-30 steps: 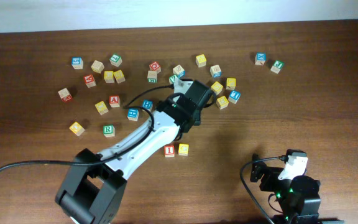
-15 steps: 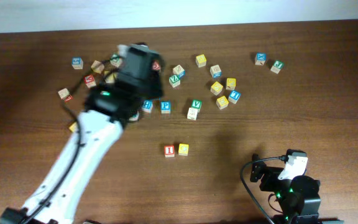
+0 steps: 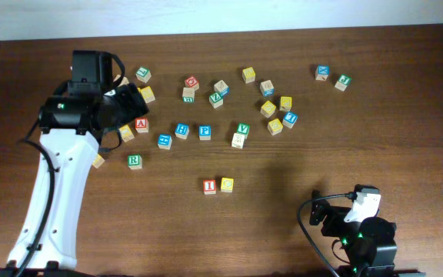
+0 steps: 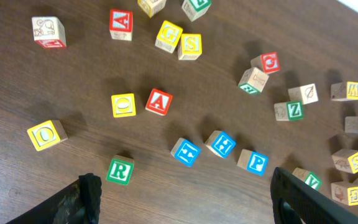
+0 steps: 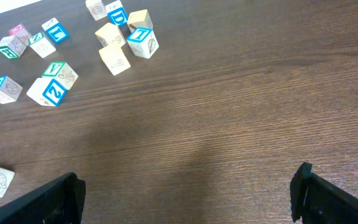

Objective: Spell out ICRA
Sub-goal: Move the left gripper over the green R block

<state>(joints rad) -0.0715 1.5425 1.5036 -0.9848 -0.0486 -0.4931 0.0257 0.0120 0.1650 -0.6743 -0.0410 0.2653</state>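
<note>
The red-framed I [image 3: 209, 185] and the yellow C [image 3: 227, 185] sit side by side at the table's front middle. The green-framed R [image 3: 134, 161] [image 4: 120, 170] lies to their left, and the red-framed A [image 3: 141, 125] [image 4: 159, 101] lies behind it. My left gripper [image 3: 129, 108] [image 4: 185, 205] hovers above the left cluster, open, with nothing between its fingers. In the left wrist view the R is just inside the left finger [image 4: 82, 199]. My right gripper [image 5: 188, 193] is open over bare wood at the front right.
Loose letter cubes are scattered across the back half: a blue P [image 3: 204, 131] [image 4: 253, 162], a green V [image 3: 242, 128], a cluster at the right [image 3: 275, 111] and a pair further right [image 3: 333, 75]. The right arm [image 3: 360, 231] sits folded at the front right corner.
My left arm has swung from the table's middle to the back left, uncovering the P and V cubes. Its jaws have spread wide. The right arm has not moved.
</note>
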